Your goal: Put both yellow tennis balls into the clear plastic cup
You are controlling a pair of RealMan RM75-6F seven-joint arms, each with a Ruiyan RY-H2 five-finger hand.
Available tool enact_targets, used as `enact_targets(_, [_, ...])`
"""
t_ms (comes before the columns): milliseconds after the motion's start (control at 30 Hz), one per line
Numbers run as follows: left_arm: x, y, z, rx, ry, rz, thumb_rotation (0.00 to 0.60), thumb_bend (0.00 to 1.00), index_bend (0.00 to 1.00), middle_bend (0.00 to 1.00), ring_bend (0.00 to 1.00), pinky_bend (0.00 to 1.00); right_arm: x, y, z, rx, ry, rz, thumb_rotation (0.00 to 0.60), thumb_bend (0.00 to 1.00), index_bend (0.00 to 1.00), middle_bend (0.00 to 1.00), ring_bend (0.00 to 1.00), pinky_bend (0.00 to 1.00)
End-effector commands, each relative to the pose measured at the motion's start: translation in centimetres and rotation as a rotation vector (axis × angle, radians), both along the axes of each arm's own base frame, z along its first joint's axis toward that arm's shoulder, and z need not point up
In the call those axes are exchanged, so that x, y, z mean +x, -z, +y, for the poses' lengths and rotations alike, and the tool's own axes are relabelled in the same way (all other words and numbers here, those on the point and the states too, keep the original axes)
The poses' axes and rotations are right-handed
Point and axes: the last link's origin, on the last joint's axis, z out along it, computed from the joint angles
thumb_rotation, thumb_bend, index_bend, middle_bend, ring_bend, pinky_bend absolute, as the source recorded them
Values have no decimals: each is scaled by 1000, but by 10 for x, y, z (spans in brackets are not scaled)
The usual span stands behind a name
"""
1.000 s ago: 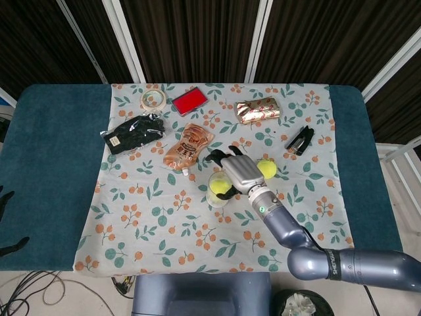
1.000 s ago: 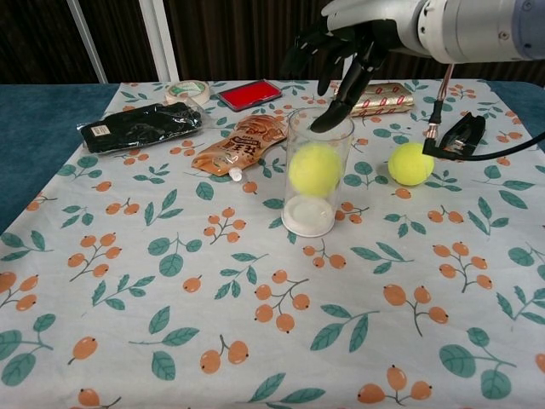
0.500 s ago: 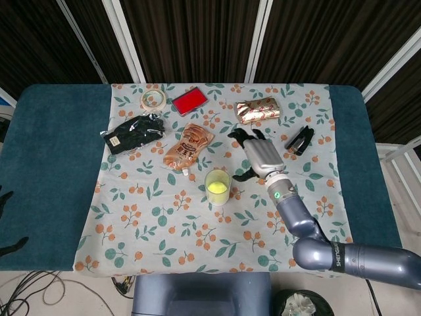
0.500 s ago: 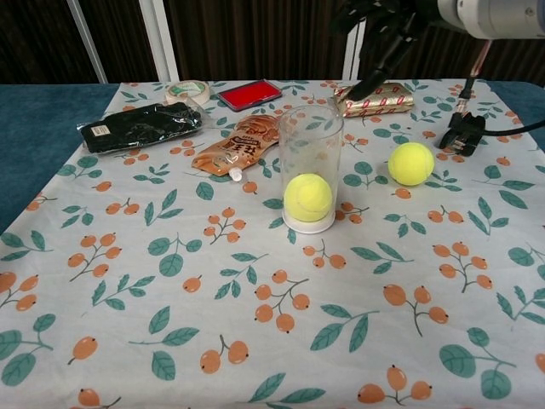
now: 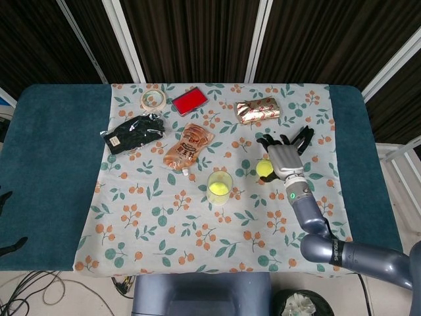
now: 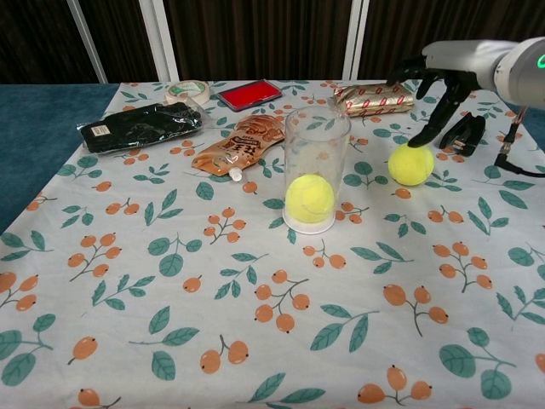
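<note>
A clear plastic cup (image 5: 219,187) (image 6: 316,170) stands upright mid-table with one yellow tennis ball (image 6: 310,198) lying at its bottom. The second tennis ball (image 5: 264,168) (image 6: 411,164) sits on the cloth to the right of the cup. My right hand (image 5: 284,158) (image 6: 447,77) hovers just above and right of this ball, fingers spread and holding nothing; one fingertip reaches down close to the ball's top. Of my left hand (image 5: 5,220) only dark spread fingertips show at the left edge of the head view, off the table.
Along the back lie a tape roll (image 5: 152,99), a red case (image 5: 190,101) and a gold wrapped box (image 5: 258,110). A black packet (image 5: 133,133) and a snack pouch (image 5: 187,146) lie left of the cup. A black stapler (image 5: 300,139) sits just behind my right hand.
The first ball dropped from the cup's middle to its bottom. My right hand left the cup's rim, swung right and came down beside the second ball.
</note>
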Motion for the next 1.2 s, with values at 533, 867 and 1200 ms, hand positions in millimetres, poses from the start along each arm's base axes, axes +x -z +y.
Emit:
enact_targets(533, [-3,-1,2,5,-20,8,600,40,151,0,0,107,-38,47,-7,58,33,126,600,203,246,112,215,0])
enact_targets(867, [-3,-1,2,1,-22,12,600,41,162,0,0,107,-43,49,-13,52,44,146,600,353,302,195,325,0])
enact_targets(1200, [-3,0,2,0,-21,13,600,41,180,0,0,107,-45,52,-14,56,52,158,600,421,335,278,475,0])
